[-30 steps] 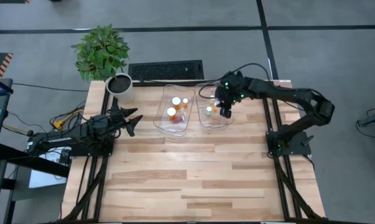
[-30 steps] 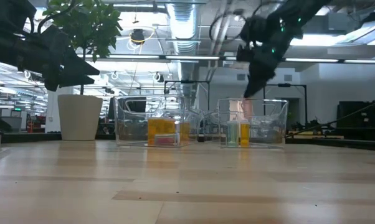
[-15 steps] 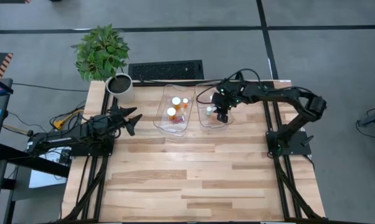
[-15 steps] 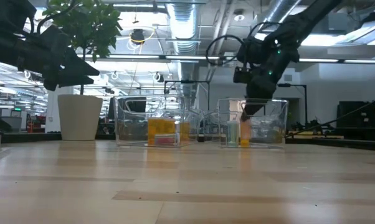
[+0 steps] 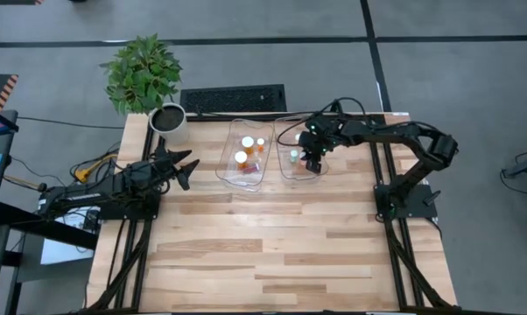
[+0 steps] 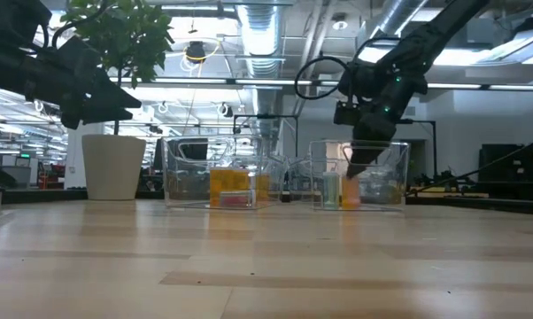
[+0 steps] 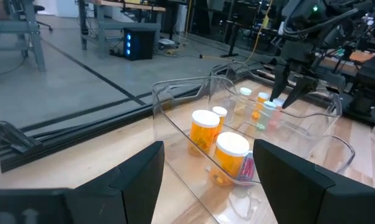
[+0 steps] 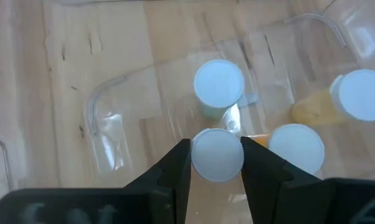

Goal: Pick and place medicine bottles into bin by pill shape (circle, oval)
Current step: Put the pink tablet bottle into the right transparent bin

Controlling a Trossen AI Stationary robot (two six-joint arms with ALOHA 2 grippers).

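Note:
Two clear bins stand at the table's far side. The left bin point(image 5: 246, 153) holds three orange medicine bottles point(image 7: 205, 130) with white caps. In the right bin point(image 5: 300, 150) stand a green bottle point(image 8: 218, 84) and two more white-capped bottles point(image 8: 296, 146). My right gripper point(image 8: 217, 163) reaches down into this bin, shut on a pink bottle point(image 6: 349, 190). My left gripper point(image 5: 186, 166) hangs open over the table's left side, its fingers pointing at the bins and touching nothing. My right gripper pinches the bottle's round white cap point(image 8: 217, 155) between its two fingers, one on each side. The fingers point(image 6: 359, 159) come slanting down from above and the right. The bottle hangs upright below them, low inside the right bin; whether its base touches the bin floor, I cannot tell.
A white plant pot point(image 5: 169, 121) with a green plant stands at the far left corner. A dark keyboard-like slab point(image 5: 233, 98) lies behind the bins. Bare wood point(image 5: 263, 236) spreads across the table's near half.
My right gripper has gone down into the right bin with the pink bottle, which stays upright in the hold and now sits low among the other bottles. Most of that drop came early; lately it has nearly stopped.

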